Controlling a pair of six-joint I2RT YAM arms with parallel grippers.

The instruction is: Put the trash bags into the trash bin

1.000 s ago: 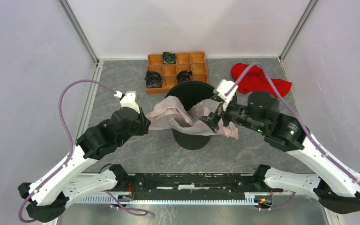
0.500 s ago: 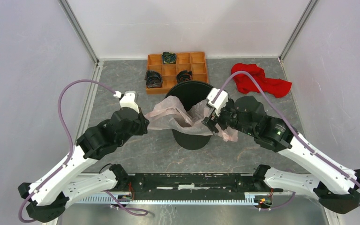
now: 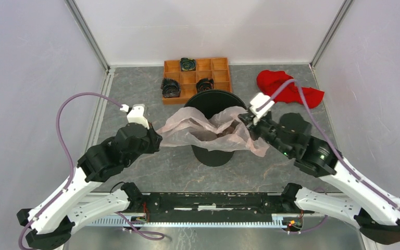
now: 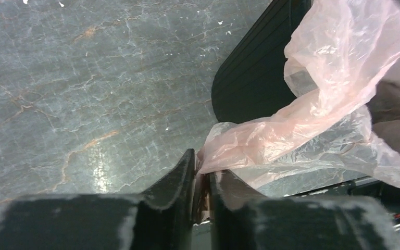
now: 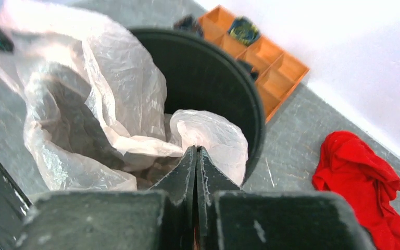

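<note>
The pale pink trash bag (image 3: 198, 125) lies spread over the mouth of the black trash bin (image 3: 213, 153), sagging into it and hanging over the front rim. My left gripper (image 3: 158, 139) is shut on the bag's left edge, left of the bin. In the left wrist view the film (image 4: 317, 104) runs from between the left gripper's (image 4: 202, 169) fingers up to the bin (image 4: 250, 78). My right gripper (image 3: 246, 119) is shut at the bag's right edge by the bin's right rim. In the right wrist view its tips (image 5: 196, 149) meet against the film (image 5: 125, 78) above the bin (image 5: 208, 67).
An orange compartment tray (image 3: 221, 65) with dark coiled items stands just behind the bin, also in the right wrist view (image 5: 286, 67). A red cloth (image 3: 286, 88) lies at the back right, close behind my right arm (image 5: 359, 177). White walls enclose the table.
The right gripper moved slightly right and back and just closed on the bag's right edge. The left gripper pulled slightly left. The bag now stretches wider across the bin's mouth.
</note>
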